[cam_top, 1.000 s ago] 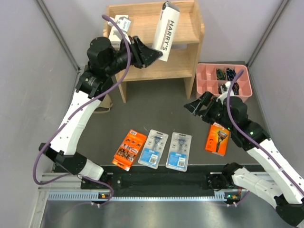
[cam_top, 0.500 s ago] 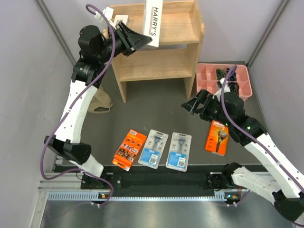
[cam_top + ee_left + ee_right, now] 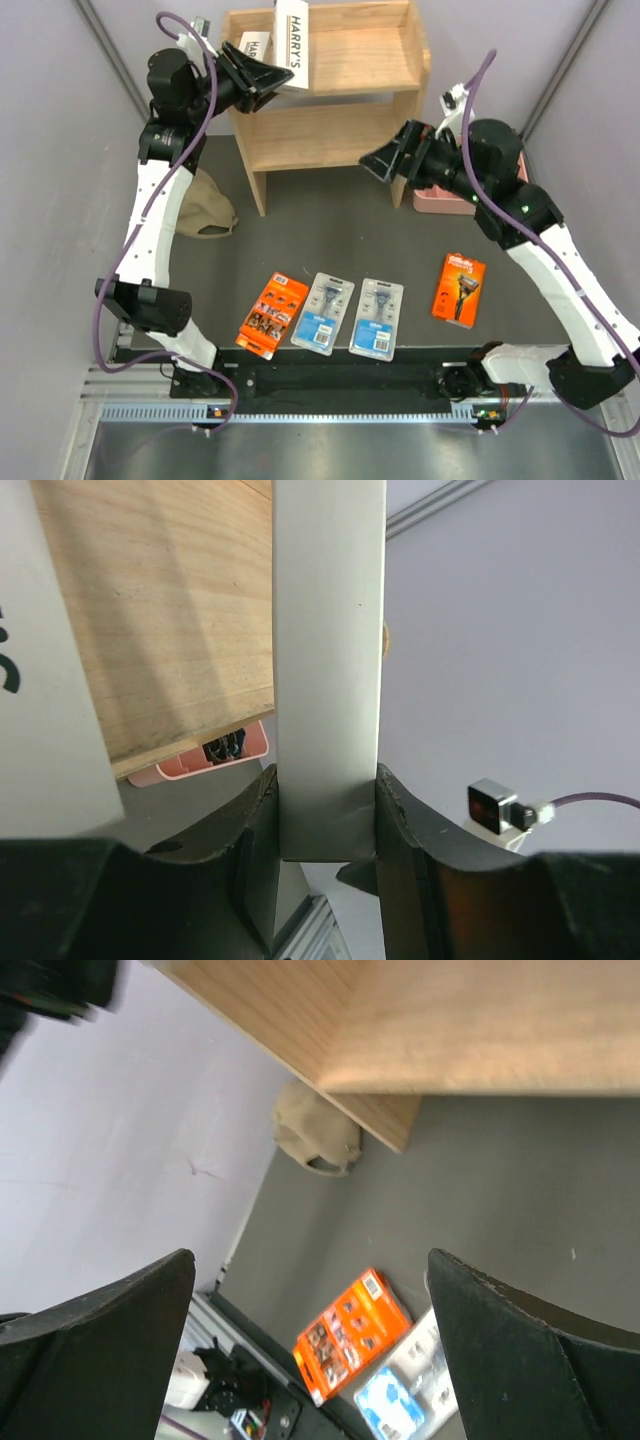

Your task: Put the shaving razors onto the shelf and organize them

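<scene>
My left gripper (image 3: pixel 268 80) is shut on a long white HARRY'S box (image 3: pixel 297 44), held over the top tier of the light-wood shelf (image 3: pixel 340 120); in the left wrist view the box (image 3: pixel 328 660) sits pinched between both fingers. A second white HARRY'S box (image 3: pixel 256 45) lies on the top tier at the left. My right gripper (image 3: pixel 375 160) is open and empty, raised in front of the shelf's lower tier. On the table lie two orange packs (image 3: pixel 272 315) (image 3: pixel 459 288) and two clear blister packs with blue labels (image 3: pixel 322 312) (image 3: pixel 377 317). The right wrist view shows one orange pack (image 3: pixel 352 1332).
A pink compartmented tray (image 3: pixel 432 196) with small dark items stands right of the shelf, mostly behind my right arm. A tan cloth-like object (image 3: pixel 205 212) lies left of the shelf's foot. Grey walls close in both sides.
My left gripper has carried the HARRY'S box leftward over the top tier. My right arm has risen from near the right orange pack toward the shelf's front.
</scene>
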You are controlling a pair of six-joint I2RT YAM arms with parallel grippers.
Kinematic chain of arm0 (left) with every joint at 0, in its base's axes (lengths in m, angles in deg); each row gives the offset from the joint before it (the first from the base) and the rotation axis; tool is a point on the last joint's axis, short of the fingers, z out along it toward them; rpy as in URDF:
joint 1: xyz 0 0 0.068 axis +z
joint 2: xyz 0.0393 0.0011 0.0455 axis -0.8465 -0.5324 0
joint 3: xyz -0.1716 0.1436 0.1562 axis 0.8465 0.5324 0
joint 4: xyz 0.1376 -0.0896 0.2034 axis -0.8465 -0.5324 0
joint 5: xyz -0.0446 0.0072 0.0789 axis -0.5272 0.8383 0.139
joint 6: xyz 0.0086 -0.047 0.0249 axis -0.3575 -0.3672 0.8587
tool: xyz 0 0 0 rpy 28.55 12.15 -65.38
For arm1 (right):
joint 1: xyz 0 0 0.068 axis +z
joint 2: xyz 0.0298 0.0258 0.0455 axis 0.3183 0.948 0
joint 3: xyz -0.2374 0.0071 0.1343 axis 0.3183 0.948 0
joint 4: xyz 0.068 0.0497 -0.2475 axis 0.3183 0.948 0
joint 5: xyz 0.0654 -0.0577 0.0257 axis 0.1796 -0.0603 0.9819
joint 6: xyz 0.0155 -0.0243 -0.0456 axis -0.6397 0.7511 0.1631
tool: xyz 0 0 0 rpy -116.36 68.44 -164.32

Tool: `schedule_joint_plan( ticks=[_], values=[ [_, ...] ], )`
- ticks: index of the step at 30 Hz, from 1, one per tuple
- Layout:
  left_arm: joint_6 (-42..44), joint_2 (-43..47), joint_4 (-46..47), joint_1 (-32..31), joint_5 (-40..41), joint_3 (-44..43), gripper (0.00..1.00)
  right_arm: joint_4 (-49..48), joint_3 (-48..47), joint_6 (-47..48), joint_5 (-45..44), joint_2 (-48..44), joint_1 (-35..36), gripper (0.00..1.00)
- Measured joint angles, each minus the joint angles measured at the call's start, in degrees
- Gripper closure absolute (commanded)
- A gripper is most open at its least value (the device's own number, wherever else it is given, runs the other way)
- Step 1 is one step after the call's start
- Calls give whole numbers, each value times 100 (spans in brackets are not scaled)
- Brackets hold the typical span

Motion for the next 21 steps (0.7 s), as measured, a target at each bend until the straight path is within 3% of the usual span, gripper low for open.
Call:
schedule_joint_plan(
  ticks=[14,21],
  values=[
    [-103,-264,-514,131,-138,-376,100,-164,-2785,339,844,2085,0,1],
    [-76,-310,-820,149,-127,-402,92,-378,-3812,177,1152,3008,0,3]
  ],
)
